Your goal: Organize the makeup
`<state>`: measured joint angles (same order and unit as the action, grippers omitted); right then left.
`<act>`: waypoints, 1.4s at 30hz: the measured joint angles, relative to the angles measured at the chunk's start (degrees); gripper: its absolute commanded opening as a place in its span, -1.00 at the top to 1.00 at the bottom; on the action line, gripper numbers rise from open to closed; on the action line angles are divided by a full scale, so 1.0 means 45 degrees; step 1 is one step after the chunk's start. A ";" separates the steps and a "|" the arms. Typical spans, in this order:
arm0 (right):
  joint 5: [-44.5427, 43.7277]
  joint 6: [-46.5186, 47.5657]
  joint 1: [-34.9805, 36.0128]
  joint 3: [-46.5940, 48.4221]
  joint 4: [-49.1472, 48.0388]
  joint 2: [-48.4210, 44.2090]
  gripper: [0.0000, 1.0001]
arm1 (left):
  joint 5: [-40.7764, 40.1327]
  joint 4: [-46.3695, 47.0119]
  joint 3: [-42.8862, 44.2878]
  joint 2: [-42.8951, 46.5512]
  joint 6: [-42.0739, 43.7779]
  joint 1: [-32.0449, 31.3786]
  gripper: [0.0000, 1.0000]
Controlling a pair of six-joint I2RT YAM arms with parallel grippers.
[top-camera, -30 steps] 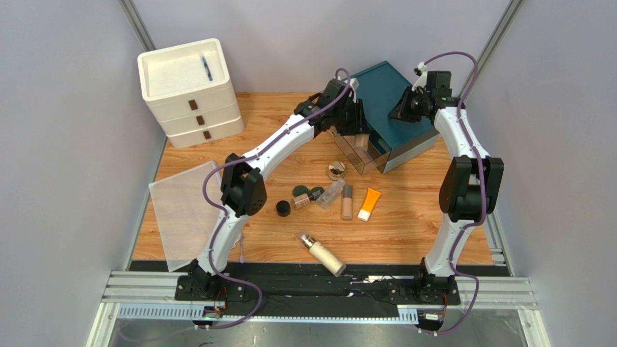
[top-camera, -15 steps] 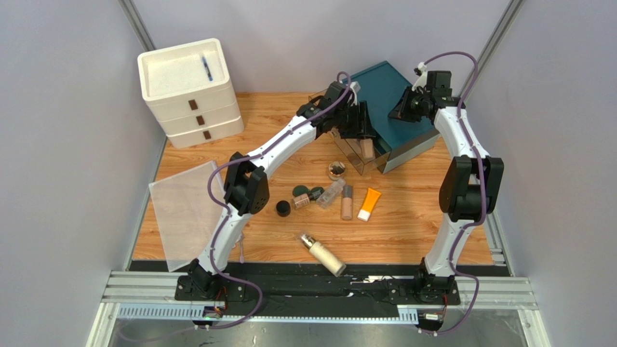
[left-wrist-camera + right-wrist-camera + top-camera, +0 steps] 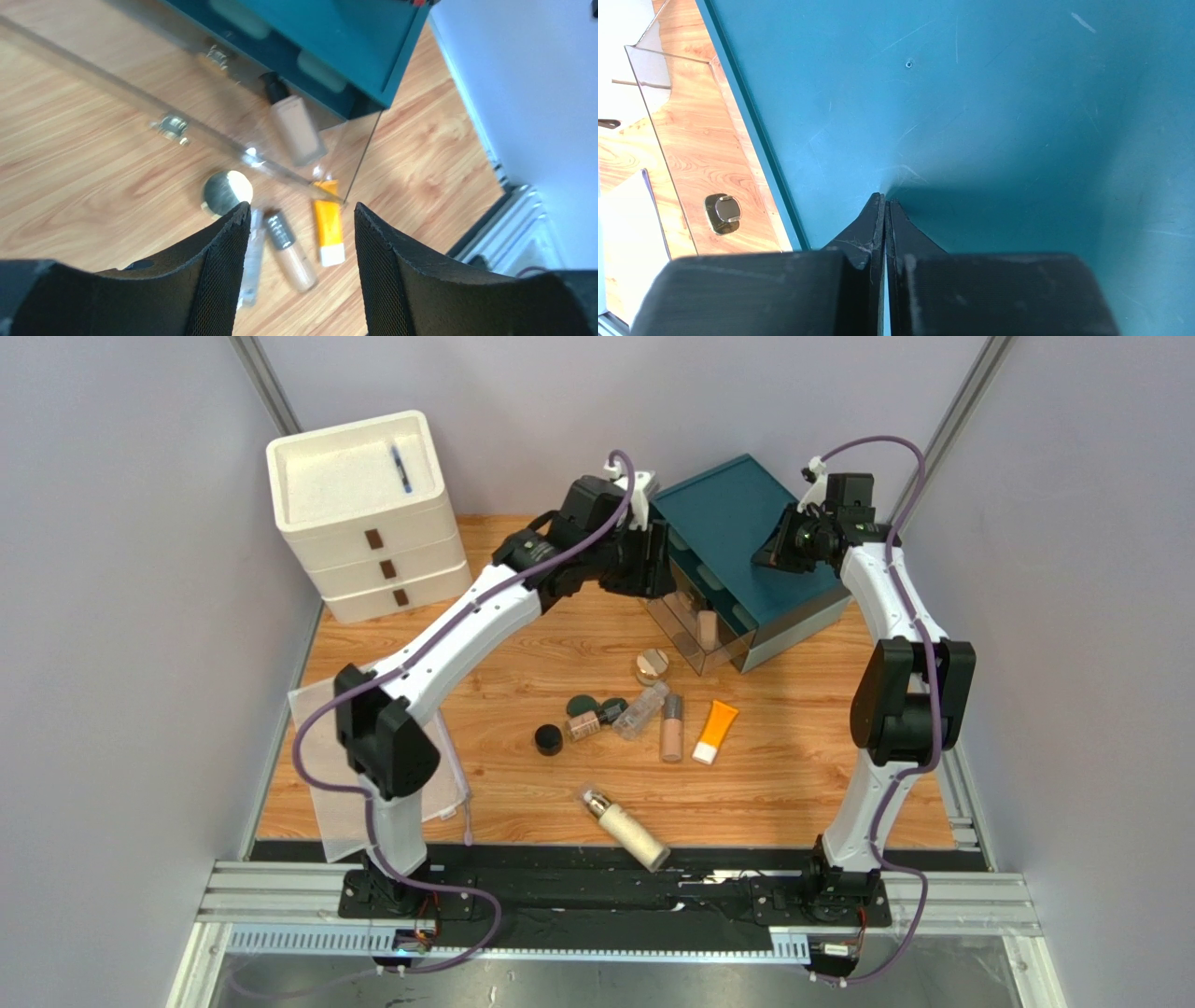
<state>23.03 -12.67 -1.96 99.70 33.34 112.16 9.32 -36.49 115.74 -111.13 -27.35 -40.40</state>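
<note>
L hand (image 3: 300, 210) hung above the counter (image 3: 828, 756) just in front of the teal organizer (image 3: 737, 497), fingers (image 3: 217, 280) well apart w/ nothing btwn them. One beige bottle (image 3: 298, 129) lay in the organizer's pulled-out clear drawer (image 3: 685, 623), dark cap toward the cabinet. R hand (image 3: 885, 203) was pinched fully together, tips resting on the organizer's top, gripping nothing. Rest of the makeup (image 3: 613, 709) sat loose on the counter in front of the drawer. The gold-lidded jar (image 3: 650, 667) was nearest the drawer. Nearer the arms ran a rough row, L to R: black jar (image 3: 549, 739), two dark green compacts (image 3: 582, 707) side by side, clear bottle (image 3: 641, 710), second beige bottle (image 3: 672, 728) & orange tube (image 3: 716, 731), all close together. Cream pump bottle (image 3: 626, 829) lay apart from them, nearer the arm bases, on a diagonal. White drawer unit (image 3: 368, 532) stood at the far L corner w/ a blue pen (image 3: 403, 471) in its top tray. A translucent sheet (image 3: 351, 742) lay at the L edge.
</note>
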 measured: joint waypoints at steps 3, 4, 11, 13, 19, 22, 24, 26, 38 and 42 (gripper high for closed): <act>0.0000 0.0005 0.0000 0.0000 0.0000 0.0005 0.96 | -0.0738 -0.0102 -0.1564 0.1302 0.0855 0.0000 -0.24; 0.0000 0.0005 0.0000 0.0000 0.0000 0.0005 0.96 | -0.0971 -0.0160 -0.2030 0.1549 0.1141 0.0000 -0.24; 0.0000 0.0010 0.0000 0.0000 0.0000 0.0010 0.96 | -0.2259 -0.1132 -0.4614 0.1137 0.2637 0.0005 -0.25; 0.0000 0.0010 0.0000 0.0000 0.0000 0.0010 0.96 | -0.2331 -0.1409 -0.4959 0.0758 0.2895 0.0005 -0.25; 0.0000 0.0010 0.0000 0.0000 0.0000 0.0019 0.96 | -0.2356 -0.1948 -0.5872 0.0141 0.3487 -0.0019 -0.24; 0.0000 0.0010 0.0000 0.0000 0.0000 0.0024 0.96 | -0.2317 -0.1938 -0.6246 0.0141 0.3653 -0.0049 -0.23; 0.0005 0.0010 0.0000 0.0010 0.0005 0.0034 0.96 | -0.2312 -0.1909 -0.6499 0.0141 0.3740 -0.0112 -0.23; 0.0005 0.0010 0.0000 0.0015 0.0010 0.0034 0.97 | -0.2263 -0.1851 -0.6795 0.0141 0.3798 -0.0199 -0.22; 0.0000 0.0019 0.0000 0.0015 0.0015 0.0034 0.96 | -0.1753 -0.1598 -0.8077 0.0126 0.3895 -0.0612 -0.10; 0.0000 0.0019 0.0000 0.0015 0.0015 0.0034 0.96 | -0.1749 -0.1413 -0.8077 -0.0160 0.3895 -0.0729 0.08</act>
<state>23.03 -12.58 -1.96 99.77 33.41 112.31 1.45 -42.85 79.40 -111.85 -9.82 -43.68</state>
